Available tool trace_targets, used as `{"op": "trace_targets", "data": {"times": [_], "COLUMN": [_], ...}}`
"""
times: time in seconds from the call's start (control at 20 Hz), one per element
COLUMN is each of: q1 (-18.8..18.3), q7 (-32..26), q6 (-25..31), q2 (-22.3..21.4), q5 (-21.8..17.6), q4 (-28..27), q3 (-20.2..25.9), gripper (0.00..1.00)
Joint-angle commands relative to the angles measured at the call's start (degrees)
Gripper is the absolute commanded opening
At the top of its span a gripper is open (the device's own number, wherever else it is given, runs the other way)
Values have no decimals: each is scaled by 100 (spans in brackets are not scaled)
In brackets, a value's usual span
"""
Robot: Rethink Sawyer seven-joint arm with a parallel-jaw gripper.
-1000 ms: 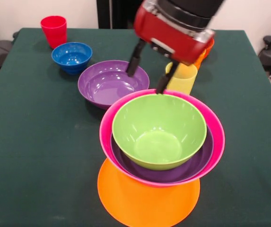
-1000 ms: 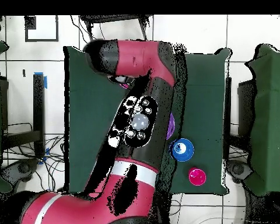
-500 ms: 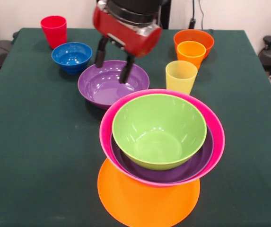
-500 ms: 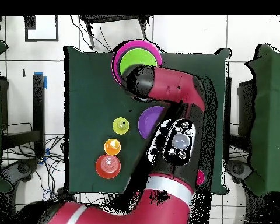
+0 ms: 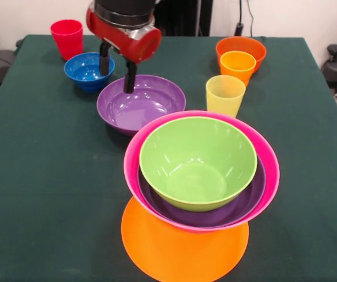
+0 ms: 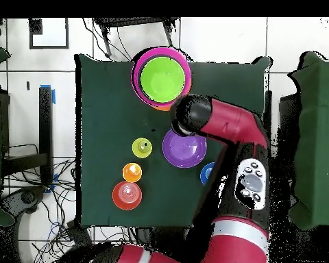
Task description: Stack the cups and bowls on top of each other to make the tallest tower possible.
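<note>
Gripper (image 5: 116, 73) seen open and empty, fingers spread, poised over the near rim of the loose purple bowl (image 5: 140, 104); blue bowl (image 5: 88, 70) lies just beside it, tower (image 5: 200, 170) well apart.

The tower (image 5: 200, 194) has a lime green bowl (image 5: 197, 161) nested in a purple bowl (image 5: 215, 214), inside a pink bowl (image 5: 268, 176), on a wide orange base (image 5: 180, 249). A second purple bowl (image 5: 139, 104) sits loose behind it, upright. Farther back lie the blue bowl (image 5: 86, 69) and red cup (image 5: 67, 36); the yellow cup (image 5: 224, 94) stands near the orange-yellow cup (image 5: 237, 64), just in front of the red-orange bowl (image 5: 242, 46).
</note>
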Motion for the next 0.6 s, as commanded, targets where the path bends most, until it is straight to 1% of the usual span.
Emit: {"op": "trace_targets", "data": {"times": [0.05,0.15,0.35,0.6], "q1": [-747,-1128,-1632,-2061], "q7": [-2542,-2862,-3112,-3196], "q6": [-470,-695,-1026,-1224], "q2": [-90,-104,-61,62], "q5": [-796,-1029,-1449,-1913], "q4": [968,1103,1276,1292], "q3": [1570,1962,2579,3020], "gripper": [100,100,100,100]}}
